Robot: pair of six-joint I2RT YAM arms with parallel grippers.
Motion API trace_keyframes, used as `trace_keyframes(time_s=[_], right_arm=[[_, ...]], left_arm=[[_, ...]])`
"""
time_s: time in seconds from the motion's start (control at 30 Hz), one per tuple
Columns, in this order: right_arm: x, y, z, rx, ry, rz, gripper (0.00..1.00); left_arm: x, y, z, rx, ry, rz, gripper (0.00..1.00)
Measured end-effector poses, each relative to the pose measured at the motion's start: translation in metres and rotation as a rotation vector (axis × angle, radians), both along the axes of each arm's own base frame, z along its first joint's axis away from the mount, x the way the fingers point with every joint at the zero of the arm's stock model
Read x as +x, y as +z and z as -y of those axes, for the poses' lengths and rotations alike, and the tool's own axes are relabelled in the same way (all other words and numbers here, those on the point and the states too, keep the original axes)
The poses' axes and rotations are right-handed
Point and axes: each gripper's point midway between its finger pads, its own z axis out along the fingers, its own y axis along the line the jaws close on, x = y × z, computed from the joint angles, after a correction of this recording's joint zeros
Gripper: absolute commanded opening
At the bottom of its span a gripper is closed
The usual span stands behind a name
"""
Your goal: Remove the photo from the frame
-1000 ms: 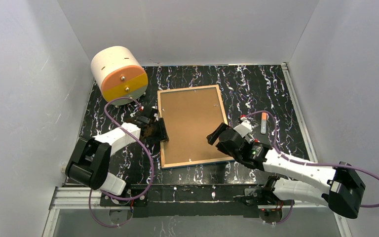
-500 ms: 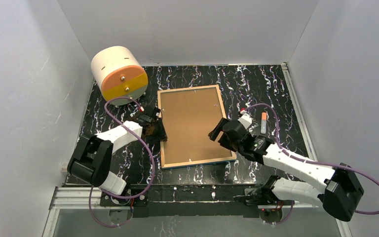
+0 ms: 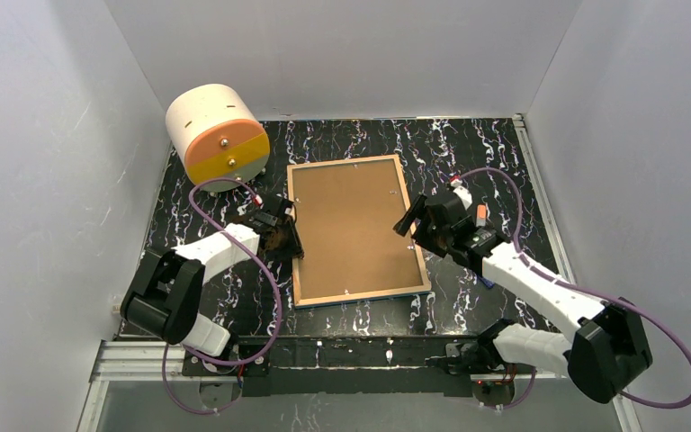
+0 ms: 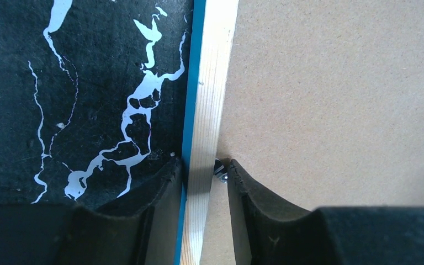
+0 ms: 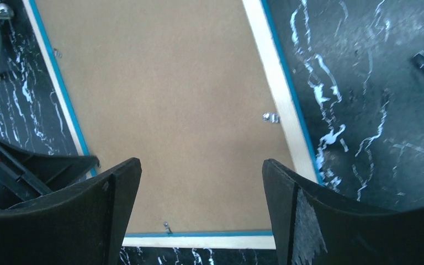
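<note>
Straddling the left rail of the frame [image 4: 204, 99], the left end effector [image 4: 204, 165] stands narrow: one finger lies against the blue outer edge, and the other sits inboard on the brown backing board [image 4: 337, 99], just beside a small metal retaining tab [image 4: 221, 172]. Whether the rail is already pinched cannot be told. The frame lies face down on the worktop [image 3: 468, 153], reverse side up, which exposes the tabs that lock the board in place. The photo is not visible and is judged to lie beneath the board, under both end effectors. The left placement appears intended to steady the rail or work the adjacent tab. The right end effector [image 5: 199, 165] hovers above the board with its jaws wide and holds nothing. A second tab [image 5: 270, 117] and the right rail lie just ahead of it, toward its right finger. Compared with one second earlier, the left jaws have narrowed at the same station. The right end effector has travelled from the near right corner further along the right rail and has opened slightly wider.
</note>
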Motion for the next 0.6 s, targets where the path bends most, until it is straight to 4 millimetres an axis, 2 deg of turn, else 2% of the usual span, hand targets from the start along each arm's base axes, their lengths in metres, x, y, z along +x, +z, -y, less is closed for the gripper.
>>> trace_keyframes(time_s=[0.13, 0.27, 0.4, 0.5, 0.6], right_arm=[[0.014, -0.006, 0.011, -0.006, 0.007, -0.048, 0.88], [0.017, -0.029, 0.020, -0.017, 0.038, -0.151, 0.87], [0.012, -0.054, 0.019, -0.044, 0.100, -0.253, 0.86], [0.008, -0.068, 0.015, -0.049, 0.151, -0.314, 0.76], [0.009, -0.070, 0.002, -0.001, 0.212, -0.339, 0.67]], left_arm=[[0.002, 0.003, -0.002, 0.017, -0.003, 0.008, 0.09], [0.003, 0.004, -0.004, 0.056, -0.028, -0.003, 0.06], [0.004, 0.004, -0.005, 0.081, -0.047, -0.011, 0.06], [0.005, 0.005, -0.004, 0.094, -0.056, -0.024, 0.07], [0.006, 0.006, -0.004, 0.110, -0.071, -0.046, 0.06]])
